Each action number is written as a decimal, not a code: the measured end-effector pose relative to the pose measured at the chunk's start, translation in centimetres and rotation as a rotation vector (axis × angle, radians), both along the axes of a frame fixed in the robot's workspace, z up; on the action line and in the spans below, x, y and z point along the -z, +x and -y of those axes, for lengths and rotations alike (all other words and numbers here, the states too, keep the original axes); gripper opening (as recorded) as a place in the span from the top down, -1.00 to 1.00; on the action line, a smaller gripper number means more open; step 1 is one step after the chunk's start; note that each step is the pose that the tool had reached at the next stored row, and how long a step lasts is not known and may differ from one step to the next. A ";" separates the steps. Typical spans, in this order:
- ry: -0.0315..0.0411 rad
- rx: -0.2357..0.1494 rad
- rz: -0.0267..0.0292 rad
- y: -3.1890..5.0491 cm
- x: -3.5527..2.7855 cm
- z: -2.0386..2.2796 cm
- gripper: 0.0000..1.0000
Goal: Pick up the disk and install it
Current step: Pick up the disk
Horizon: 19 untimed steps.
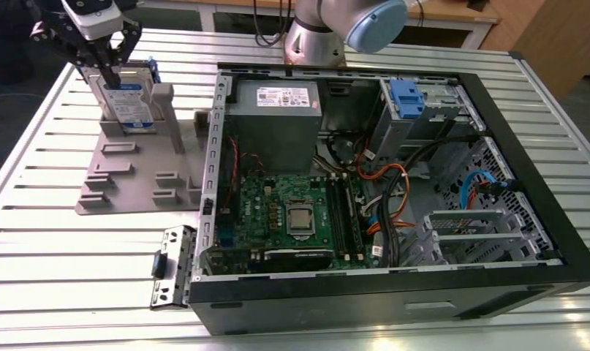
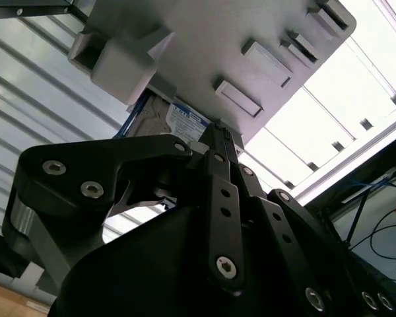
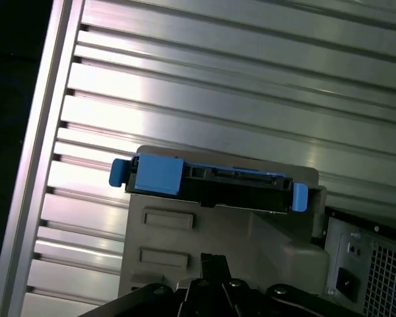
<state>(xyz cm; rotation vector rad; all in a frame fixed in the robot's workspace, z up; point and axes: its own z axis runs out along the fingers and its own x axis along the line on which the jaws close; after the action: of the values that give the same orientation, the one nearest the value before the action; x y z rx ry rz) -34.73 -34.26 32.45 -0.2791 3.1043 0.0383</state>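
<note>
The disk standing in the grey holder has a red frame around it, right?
Not quite: the frame is blue, not red. The first wrist view shows the blue most clearly, and the exterior view shows the disk standing in the grey holder, as you said.

A slatted metal table (image 1: 41,278) lay before me, carrying a grey plastic stand (image 1: 129,172) and, just beside it, an open computer case (image 1: 373,303). Inside the case I saw a power supply (image 1: 272,121), a green circuit board (image 1: 285,212) and orange cables (image 1: 392,175). A loose metal bracket (image 1: 175,267) sat by the case's corner.
</note>
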 end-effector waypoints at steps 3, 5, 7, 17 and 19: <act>0.0000 -0.027 0.0000 0.00 0.00 0.00 0.80; 0.0000 -0.044 0.0000 0.00 0.00 0.00 0.80; 0.0000 -0.062 0.0000 0.00 0.00 0.00 0.80; 0.0000 -0.147 0.0000 0.00 0.00 0.00 0.80; 0.0000 -0.163 0.0000 0.00 0.00 0.00 0.80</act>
<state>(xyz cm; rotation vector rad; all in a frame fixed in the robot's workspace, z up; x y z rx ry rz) -34.73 -34.26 32.45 -0.5313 3.0733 0.0414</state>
